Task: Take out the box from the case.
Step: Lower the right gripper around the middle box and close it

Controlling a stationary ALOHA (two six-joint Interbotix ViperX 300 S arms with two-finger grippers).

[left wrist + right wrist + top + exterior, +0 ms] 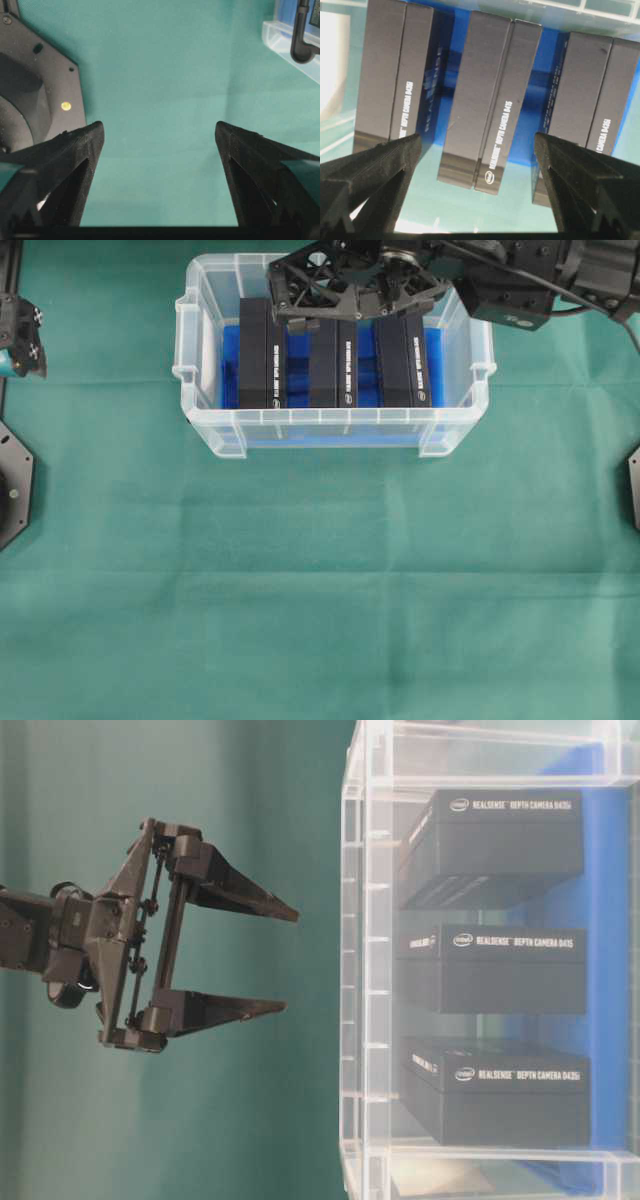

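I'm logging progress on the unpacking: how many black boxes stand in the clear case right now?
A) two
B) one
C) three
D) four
C: the overhead view shows three black boxes side by side in the case, a left box, a middle box and a right box, with the open right gripper above them.

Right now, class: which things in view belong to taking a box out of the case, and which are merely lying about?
Belong to the job:
case
three black boxes, e.g. middle box
right gripper, open above them

Lying about:
left gripper, open, away from case
green cloth
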